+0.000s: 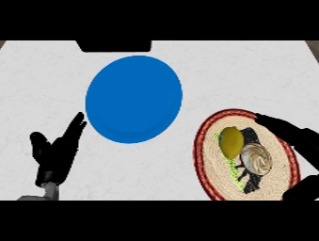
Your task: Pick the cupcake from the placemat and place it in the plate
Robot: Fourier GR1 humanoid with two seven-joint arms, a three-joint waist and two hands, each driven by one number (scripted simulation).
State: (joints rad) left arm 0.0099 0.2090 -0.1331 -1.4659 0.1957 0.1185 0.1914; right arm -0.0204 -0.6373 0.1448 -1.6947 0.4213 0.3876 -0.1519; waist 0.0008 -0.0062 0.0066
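We see a white, faintly marbled counter (23, 94) filling the view, with brownish flooring showing past its upper corners. A round blue plate (134, 99) lies flat on it, near the middle. To the plate's lower right, well apart from it, lies a round woven placemat (211, 155) with a red rim, also flat on the counter. At the counter's far edge, above the plate, sits a dark object (113, 45) we cannot identify.
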